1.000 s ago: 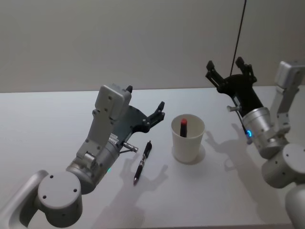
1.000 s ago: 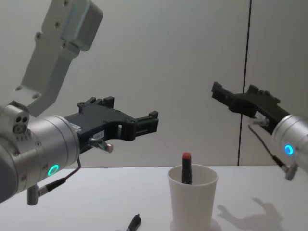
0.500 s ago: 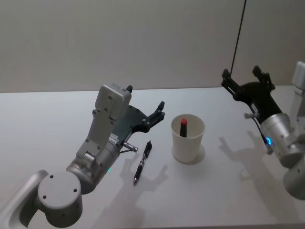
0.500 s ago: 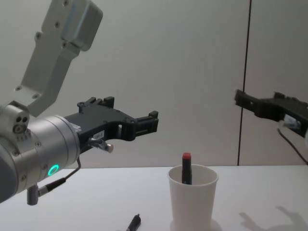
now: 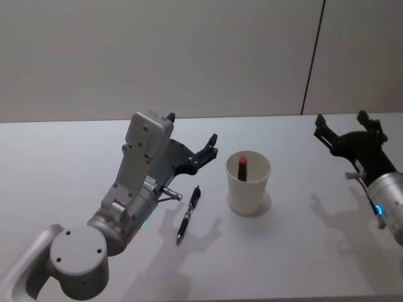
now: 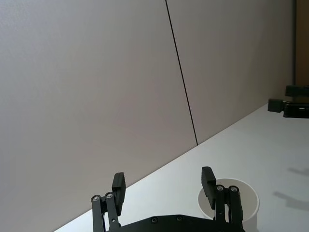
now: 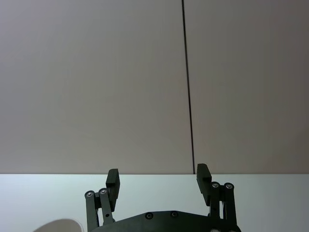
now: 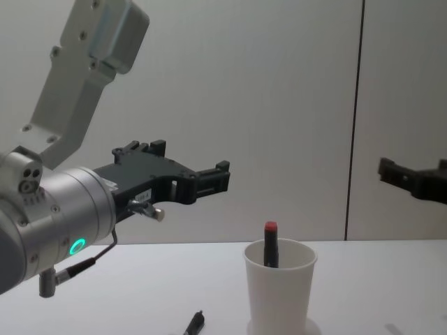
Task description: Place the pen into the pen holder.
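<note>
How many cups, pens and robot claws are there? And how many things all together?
Cups: 1, the white pen holder
Pens: 2, the red-capped pen standing in it and the black pen lying beside it
Grippers: 2, the left gripper and the right gripper, both open
Total: 5

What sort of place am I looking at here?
Likely a robotics lab or test room: a white table against plain grey wall panels, the left gripper and right gripper open above it, and a paper cup holding a red-topped pen, with a black pen lying beside it.
</note>
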Robot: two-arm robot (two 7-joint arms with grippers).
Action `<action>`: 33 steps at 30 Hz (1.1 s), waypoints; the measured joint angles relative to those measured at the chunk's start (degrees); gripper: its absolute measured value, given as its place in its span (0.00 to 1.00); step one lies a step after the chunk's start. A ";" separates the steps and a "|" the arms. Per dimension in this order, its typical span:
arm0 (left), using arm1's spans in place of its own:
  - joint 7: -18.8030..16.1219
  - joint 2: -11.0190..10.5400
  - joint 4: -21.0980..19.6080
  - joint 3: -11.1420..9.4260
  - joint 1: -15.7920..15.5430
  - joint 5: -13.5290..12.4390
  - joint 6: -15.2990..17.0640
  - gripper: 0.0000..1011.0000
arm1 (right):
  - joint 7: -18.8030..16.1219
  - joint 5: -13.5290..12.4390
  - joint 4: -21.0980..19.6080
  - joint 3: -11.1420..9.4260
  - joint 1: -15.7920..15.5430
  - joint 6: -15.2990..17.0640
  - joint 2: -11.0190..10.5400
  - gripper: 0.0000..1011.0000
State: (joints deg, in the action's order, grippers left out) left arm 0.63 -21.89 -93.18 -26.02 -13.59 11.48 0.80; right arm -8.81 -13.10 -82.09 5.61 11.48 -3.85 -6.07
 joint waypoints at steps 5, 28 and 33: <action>0.00 0.00 0.00 0.00 0.00 0.00 0.00 0.99 | 1.68 -0.19 -1.74 -0.61 -2.09 0.51 -0.74 0.99; 0.00 0.00 0.00 0.00 0.00 0.00 0.00 0.99 | 6.52 -2.12 -5.30 -2.68 -7.01 1.44 -2.45 0.99; 0.00 0.00 0.00 0.00 0.00 0.00 0.00 0.99 | 6.85 -2.22 -5.52 -2.79 -7.33 1.50 -2.57 0.99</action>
State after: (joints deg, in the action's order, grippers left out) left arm 0.63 -21.89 -93.18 -26.02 -13.59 11.48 0.80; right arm -1.96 -15.33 -87.61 2.82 4.16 -2.35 -8.64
